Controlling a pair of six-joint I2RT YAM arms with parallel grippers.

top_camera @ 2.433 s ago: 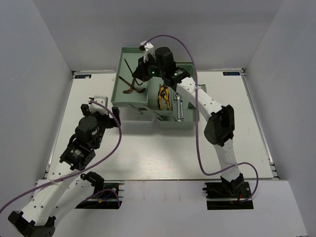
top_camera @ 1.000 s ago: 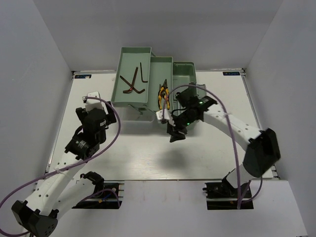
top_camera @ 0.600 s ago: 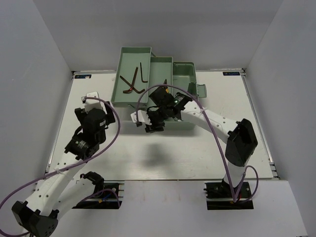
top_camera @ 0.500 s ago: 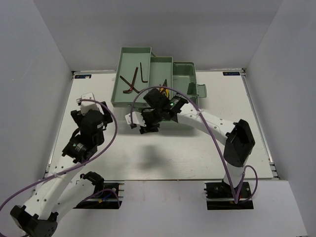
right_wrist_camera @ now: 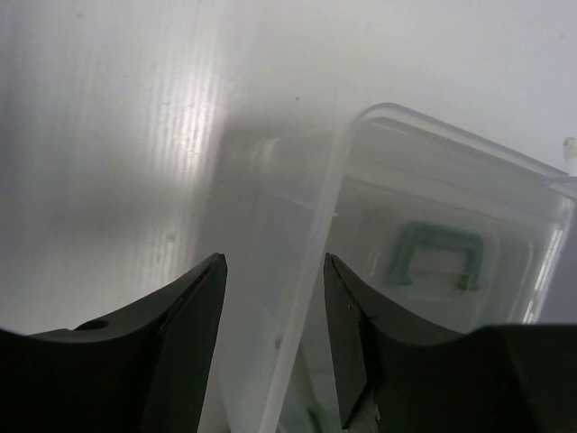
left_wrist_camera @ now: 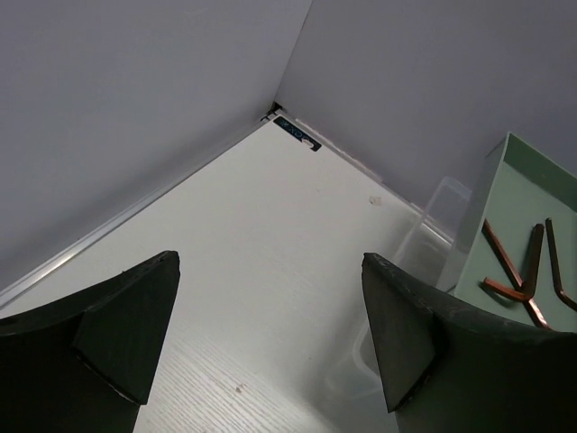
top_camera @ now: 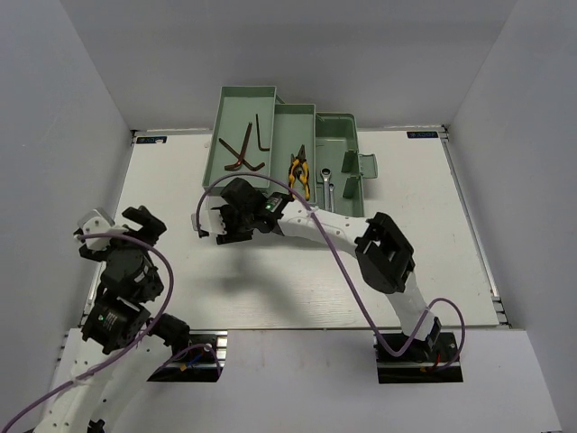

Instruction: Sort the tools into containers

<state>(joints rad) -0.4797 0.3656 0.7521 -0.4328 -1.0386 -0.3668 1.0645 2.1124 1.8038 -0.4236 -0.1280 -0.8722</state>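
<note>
Mint-green toolbox (top_camera: 236, 101) fanned open: hex keys (top_camera: 243, 162), pliers (top_camera: 299, 173) and wrenches (top_camera: 330, 180) each in their own tray, just beyond the right pincer (right_wrist_camera: 273, 262). Its jaws stand apart, with the translucent lid (right_wrist_camera: 433, 198) edge seen between them. Left pincer (left_wrist_camera: 269, 262) gapes too.

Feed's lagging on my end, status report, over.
Left gripper open, empty. Right gripper open, straddling translucent lid edge. Hex keys, pliers, wrenches in the toolbox trays. No obstruction seen.
</note>
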